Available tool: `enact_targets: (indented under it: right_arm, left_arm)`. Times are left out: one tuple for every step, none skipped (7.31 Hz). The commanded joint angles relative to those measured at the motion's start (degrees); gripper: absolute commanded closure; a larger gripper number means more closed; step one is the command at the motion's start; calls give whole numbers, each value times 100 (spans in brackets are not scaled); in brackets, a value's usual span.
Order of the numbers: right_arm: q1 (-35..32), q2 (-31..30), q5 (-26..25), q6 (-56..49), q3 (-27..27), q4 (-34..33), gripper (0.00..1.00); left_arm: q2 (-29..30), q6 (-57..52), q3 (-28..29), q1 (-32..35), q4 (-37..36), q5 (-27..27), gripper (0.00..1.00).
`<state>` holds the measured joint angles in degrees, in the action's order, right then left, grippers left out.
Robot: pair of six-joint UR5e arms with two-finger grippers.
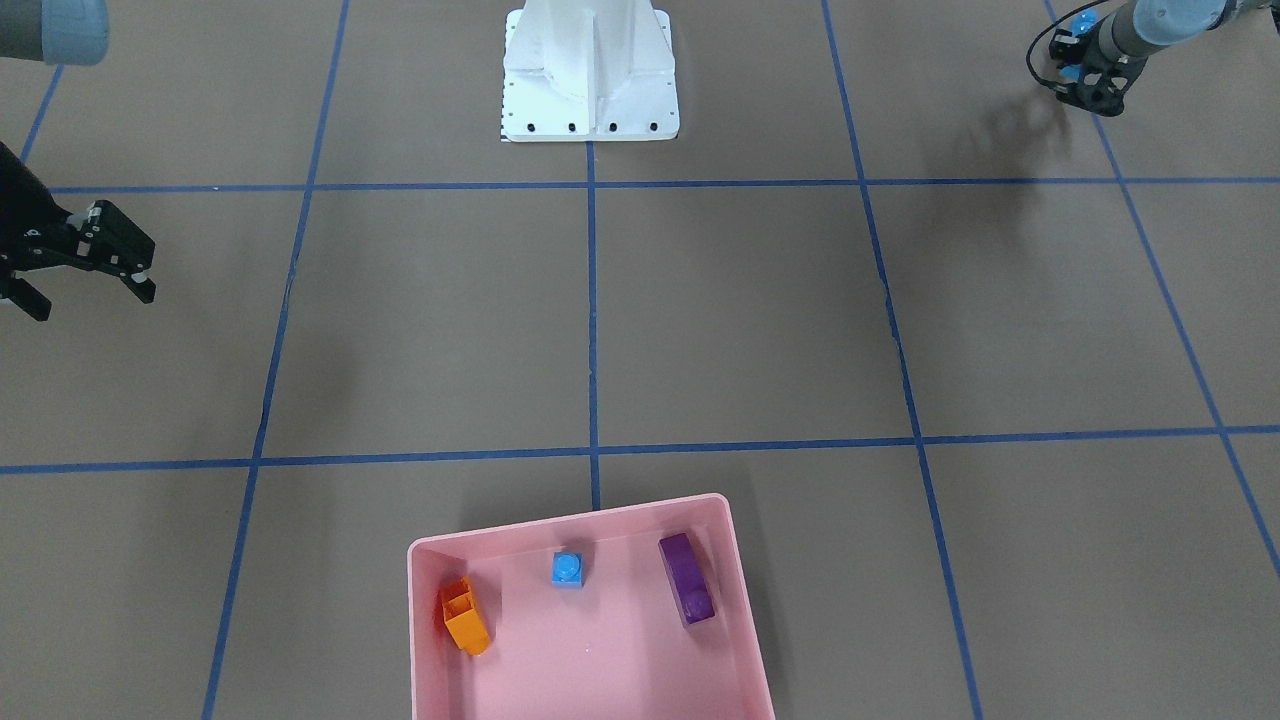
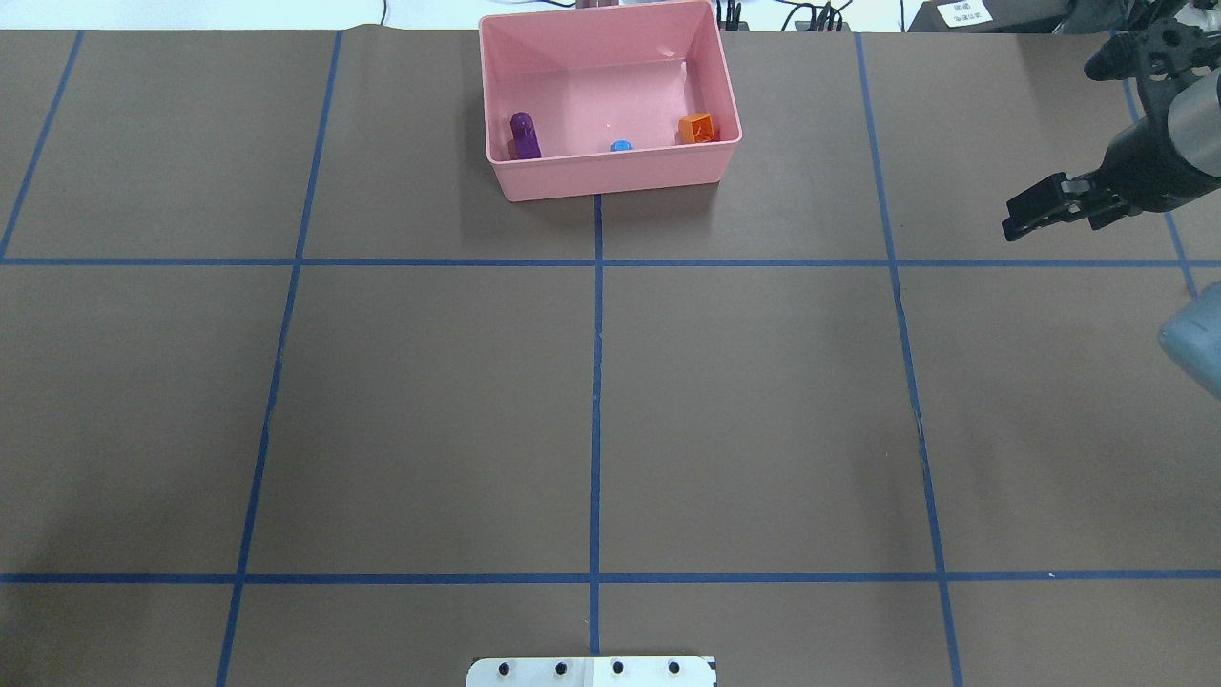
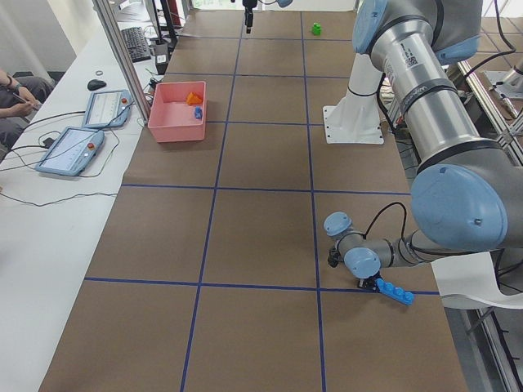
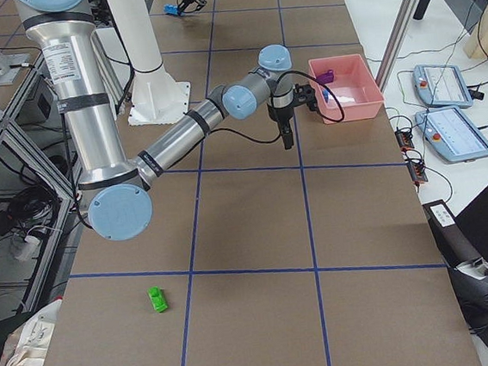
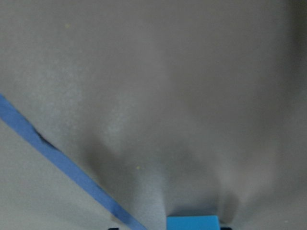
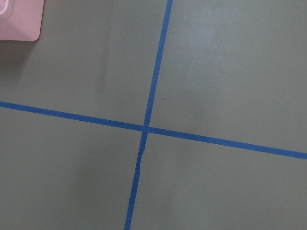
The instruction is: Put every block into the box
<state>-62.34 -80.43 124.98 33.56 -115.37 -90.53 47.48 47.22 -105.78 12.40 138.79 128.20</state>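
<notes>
The pink box (image 1: 570, 518) holds the orange brick (image 1: 465, 617), the small blue brick (image 1: 568, 568) and the purple brick (image 1: 687, 578). My left gripper (image 1: 1085, 85) is at the table's near left corner, shut on the long blue brick (image 3: 395, 291), low over the table. The brick's end shows at the bottom of the left wrist view (image 5: 192, 223). My right gripper (image 1: 92, 298) is open and empty, hanging above the table to the right of the box. The green brick (image 4: 157, 299) lies alone at the table's far right end.
The white robot base (image 1: 590, 90) stands at the middle of the near edge. Blue tape lines cross the brown table. The box's corner (image 6: 19, 19) shows in the right wrist view. Operators' tablets (image 3: 90, 122) lie beyond the table's far edge.
</notes>
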Motion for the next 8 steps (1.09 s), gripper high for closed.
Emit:
enact_targets:
  right_arm:
    - [2, 10, 0, 2, 6, 0, 1]
    - [2, 10, -9, 2, 6, 0, 1]
    - [2, 10, -18, 11, 24, 0, 1]
    - [2, 10, -18, 11, 32, 9, 1]
    - [2, 1, -26, 11, 33, 17, 1]
    - [2, -7, -52, 11, 50, 17, 1]
    - [2, -8, -70, 11, 59, 17, 1]
    - [-6, -16, -79, 11, 59, 17, 1]
  left_arm:
    - [-380, 829, -1003, 52, 8, 21, 100]
    - [-301, 1251, -1276, 105, 8, 4, 100]
    - [-222, 1829, -1575, 131, -1, -40, 100]
    - [-143, 2183, -1769, 332, -1, -40, 100]
    - [197, 2300, -1910, 821, -9, -49, 100]
    - [627, 2301, -1973, 1522, -18, -49, 100]
    - [1040, 2301, -1991, 2138, -18, -49, 100]
    - [1401, 2301, -1991, 2701, -27, -49, 100]
